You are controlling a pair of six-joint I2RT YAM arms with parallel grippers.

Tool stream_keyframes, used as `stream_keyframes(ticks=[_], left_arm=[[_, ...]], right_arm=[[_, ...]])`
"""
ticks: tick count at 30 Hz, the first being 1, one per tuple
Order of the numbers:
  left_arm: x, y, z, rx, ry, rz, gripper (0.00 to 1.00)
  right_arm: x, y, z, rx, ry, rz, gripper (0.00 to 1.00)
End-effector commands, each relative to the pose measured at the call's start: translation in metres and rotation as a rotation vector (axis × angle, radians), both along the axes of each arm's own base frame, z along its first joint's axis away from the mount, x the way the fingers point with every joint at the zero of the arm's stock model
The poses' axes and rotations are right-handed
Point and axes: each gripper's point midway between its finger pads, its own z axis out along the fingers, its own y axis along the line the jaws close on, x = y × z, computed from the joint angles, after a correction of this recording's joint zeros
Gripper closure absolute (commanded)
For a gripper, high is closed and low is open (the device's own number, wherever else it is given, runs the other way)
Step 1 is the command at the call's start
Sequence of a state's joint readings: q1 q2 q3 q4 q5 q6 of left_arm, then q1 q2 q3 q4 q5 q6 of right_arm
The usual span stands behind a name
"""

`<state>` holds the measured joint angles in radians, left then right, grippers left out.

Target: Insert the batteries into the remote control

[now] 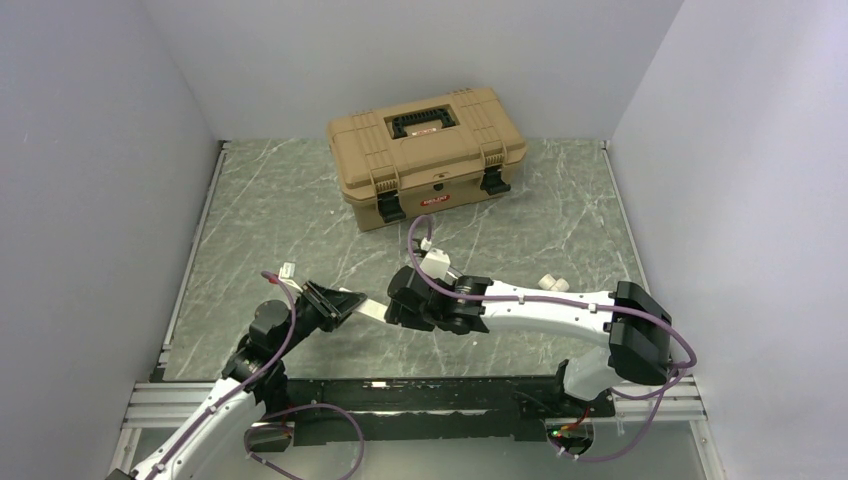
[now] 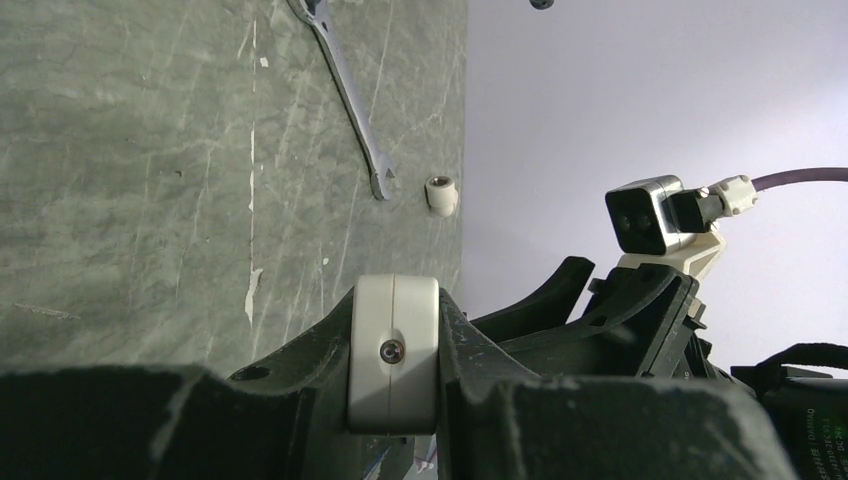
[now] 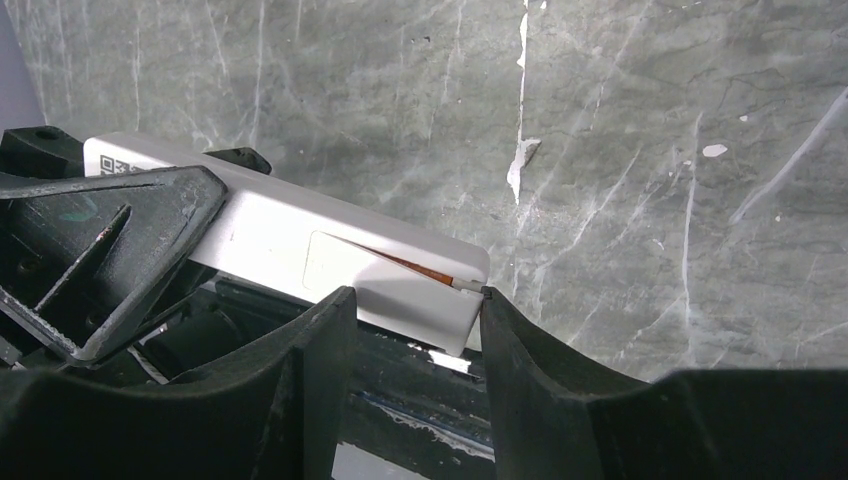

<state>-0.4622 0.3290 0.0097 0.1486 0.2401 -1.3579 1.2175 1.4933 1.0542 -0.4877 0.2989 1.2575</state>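
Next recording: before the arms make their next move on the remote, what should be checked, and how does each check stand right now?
1. Hold of the left gripper on the remote control: ok, clamped on one end.
2. Placing of the right gripper: ok, its fingers stand on either side of the remote's other end. Whether they press on it: cannot tell.
3. The battery cover off: not ok, only a thin orange-brown gap shows along it.
4. Batteries located: cannot tell. A small white cylinder lies on the table, but what it is does not show.
5. The wrench clear of both grippers: ok, it lies flat near that cylinder.
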Motion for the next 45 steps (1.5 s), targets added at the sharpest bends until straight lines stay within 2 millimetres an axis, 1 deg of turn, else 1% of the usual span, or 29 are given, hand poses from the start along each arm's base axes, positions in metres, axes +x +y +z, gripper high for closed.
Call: stream_keyframes(ticks=[1,5,13,24,34,45], left_arm=[[-0.016,-0.012,0.005,-0.11,-0.037,-0.093,0.97],[-0.015,-0.012,0.007,-0.117,-0.042,-0.091,0.97],[-0.015,-0.011,0.014,-0.123,-0.059,-0.084,0.97],[-0.013,-0.01,0.01,-0.097,-0.056,-0.075,0.97],[-0.013,-0.01,0.012,-0.102,-0.061,-0.072,0.97],[-0.014,-0.01,0.016,-0.115,-0.064,-0.074,0.97]], right_arm=[[-0.012,0.029,0.019,0.14,0.029,0.054,0.5],[-0.014,0.02,0.017,0.133,0.033,0.041,0.51],[-0.018,0.006,0.008,0.115,0.049,0.019,0.55],[-0.023,-0.001,0.006,0.102,0.058,0.02,0.56],[-0.029,-0.013,-0.001,0.081,0.071,0.007,0.57],[-0.031,-0.019,-0.009,0.065,0.081,0.0,0.55]])
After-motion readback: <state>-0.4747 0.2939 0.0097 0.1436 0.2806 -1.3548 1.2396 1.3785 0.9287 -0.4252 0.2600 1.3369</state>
